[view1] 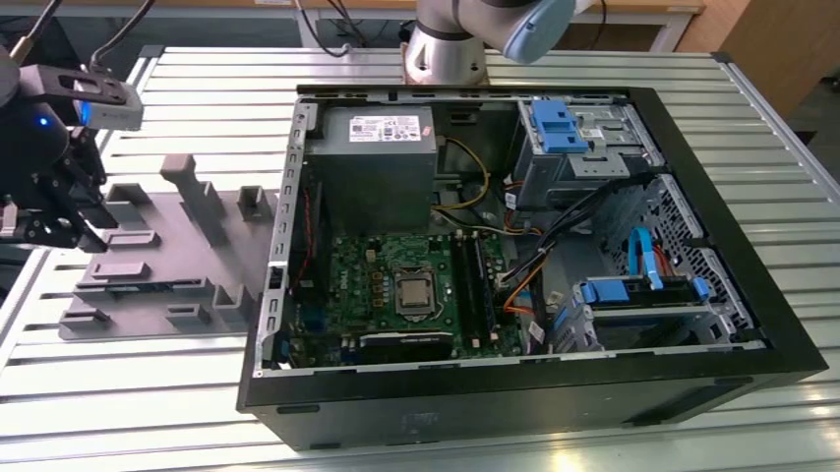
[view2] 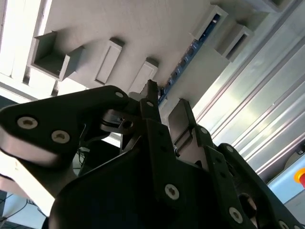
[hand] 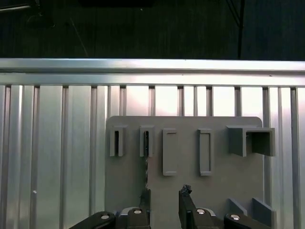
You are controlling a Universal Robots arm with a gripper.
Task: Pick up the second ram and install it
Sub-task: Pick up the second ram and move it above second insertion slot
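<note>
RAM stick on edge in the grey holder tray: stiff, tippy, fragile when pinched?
Likely stiff and light: the RAM stick is a thin flat board. Standing on edge in slots of the holder tray, it may tilt if the open pincer grips off-centre. Exposed chips along its face suggest gripping gently.

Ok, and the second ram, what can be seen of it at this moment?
The second ram is a thin, long, dark board with a bluish edge and a row of small parts along it, seen nearly edge-on in the second wrist view. It stands on its long edge in a slot of the grey plastic holder tray, not installed. The open gripper is close to one end of it, its jaws apart and not clamped on it.
</note>
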